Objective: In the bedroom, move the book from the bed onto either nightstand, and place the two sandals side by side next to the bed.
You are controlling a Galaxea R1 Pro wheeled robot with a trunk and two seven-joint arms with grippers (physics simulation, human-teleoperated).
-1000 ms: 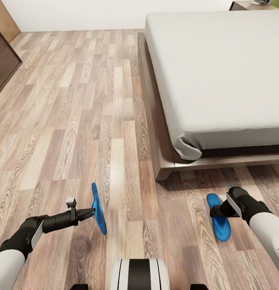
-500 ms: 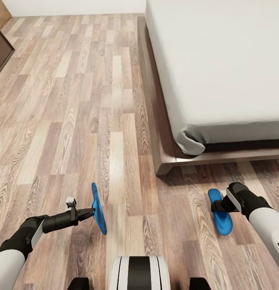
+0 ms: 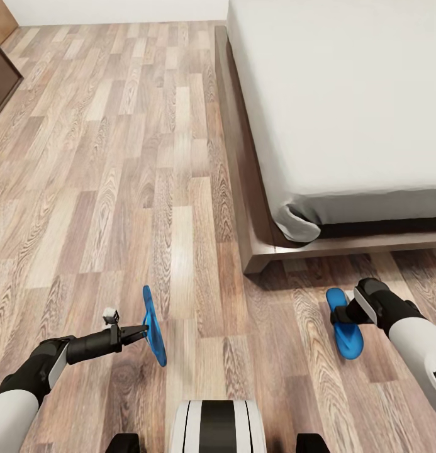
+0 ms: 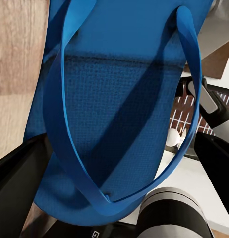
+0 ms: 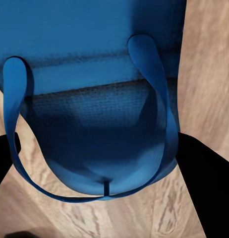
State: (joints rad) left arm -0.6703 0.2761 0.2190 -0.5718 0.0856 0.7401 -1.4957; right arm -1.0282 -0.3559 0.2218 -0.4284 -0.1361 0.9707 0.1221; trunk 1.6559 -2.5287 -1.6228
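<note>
My left gripper (image 3: 141, 329) is shut on a blue sandal (image 3: 154, 326), holding it on edge above the wood floor at the lower left. The left wrist view has that sandal (image 4: 119, 99) close up, its straps facing the camera. My right gripper (image 3: 341, 314) is shut on the other sandal (image 3: 346, 327), which lies flat and low over the floor just past the foot corner of the bed (image 3: 255, 251). In the right wrist view this sandal (image 5: 94, 114) sits between the dark fingers (image 5: 206, 183). The book and the nightstand are out of view.
The grey mattress (image 3: 343, 94) spans the upper right on its dark wooden frame. A dark cabinet (image 3: 0, 78) stands at the far left edge. Wood floor (image 3: 117, 157) stretches along the bed's side. My base (image 3: 218, 428) shows at the bottom.
The head camera tilted down, shifting the whole view. The right gripper moved slightly right and toward the bed with its sandal. The left arm and its sandal stayed put.
</note>
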